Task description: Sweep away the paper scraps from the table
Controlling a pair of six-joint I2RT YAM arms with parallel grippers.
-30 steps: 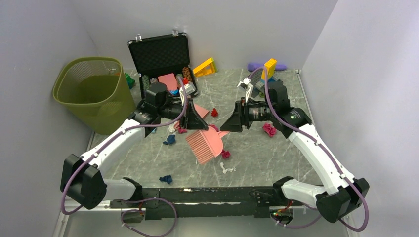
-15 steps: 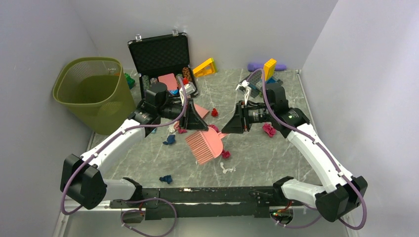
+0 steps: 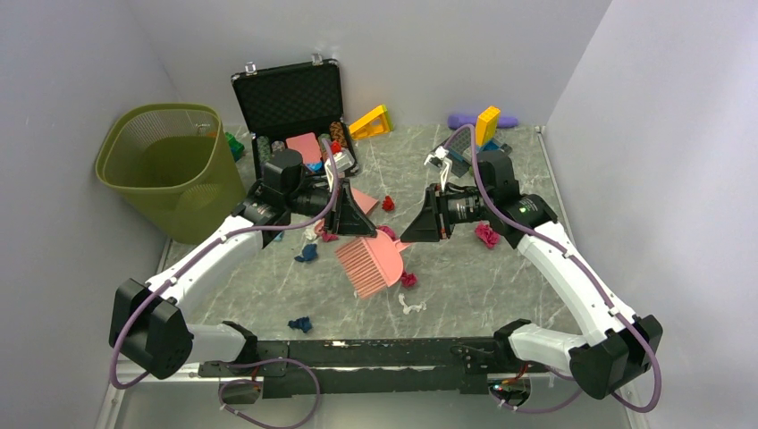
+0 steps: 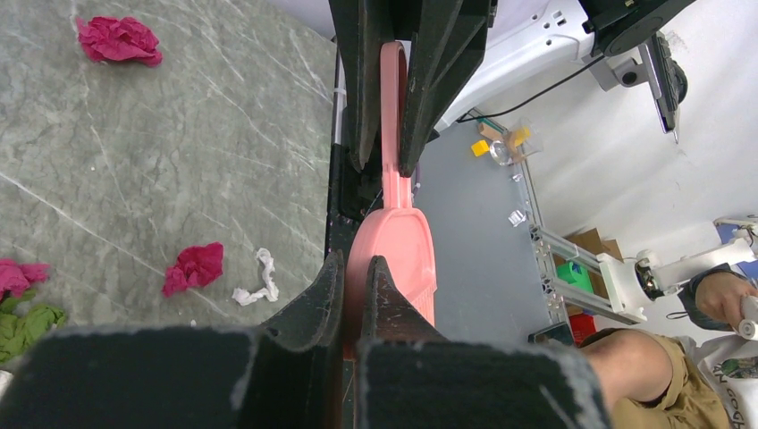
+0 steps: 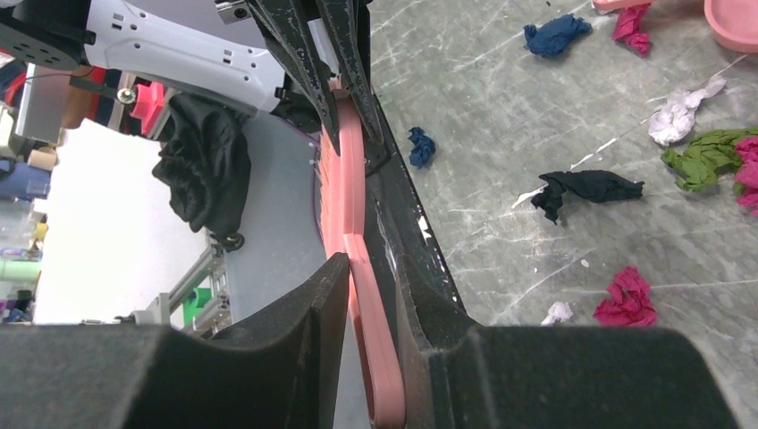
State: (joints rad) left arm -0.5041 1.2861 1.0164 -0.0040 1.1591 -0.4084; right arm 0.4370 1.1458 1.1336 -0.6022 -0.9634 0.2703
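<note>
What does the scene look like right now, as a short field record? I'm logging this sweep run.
left gripper: jaws shut on pink brush
right gripper: jaws part open around its handle
paper scraps: scattered loose on table
green bin: upright, back left

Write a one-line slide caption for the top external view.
Left gripper clamps one pink sweeping tool over the table, right gripper part open around its handle, paper scraps scattered around.
</note>
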